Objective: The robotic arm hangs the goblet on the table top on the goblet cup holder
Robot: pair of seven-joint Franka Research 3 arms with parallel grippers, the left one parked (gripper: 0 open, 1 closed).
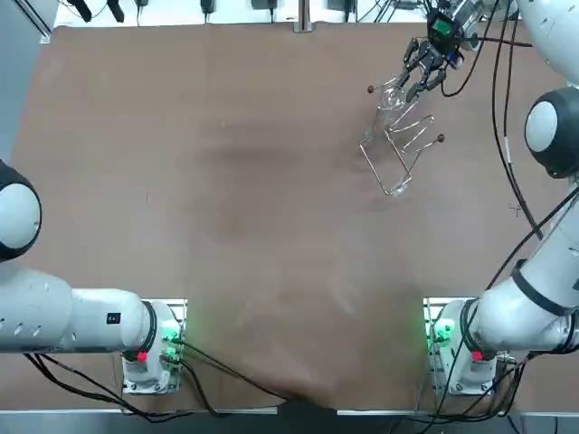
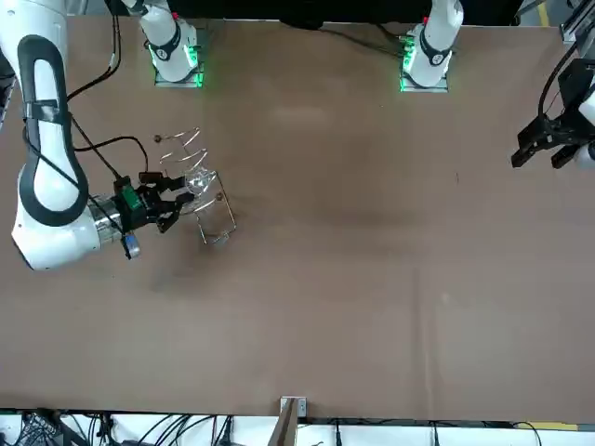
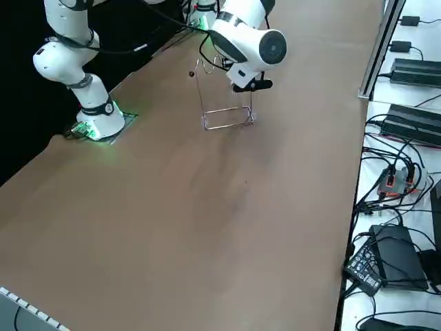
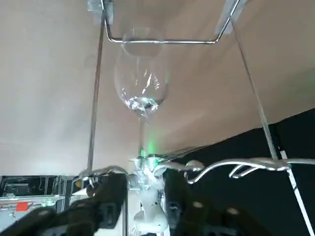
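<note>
brown table (image 1: 226, 226) | goblet (image 4: 141, 88) bowl-down inside wire holder (image 4: 162, 41) | right gripper (image 4: 145, 184) at its foot (grip: cannot tell)

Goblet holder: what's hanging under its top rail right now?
The goblet hangs inside the goblet holder, bowl toward the base and stem reaching the hooked rail. The right gripper sits at that rail, so the goblet's foot cannot be made out.

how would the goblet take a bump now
The goblet is thin clear glass, likely fragile and slippery. It seems hung by its foot on the wire holder, at the open right gripper, so a bump would probably swing it.
</note>
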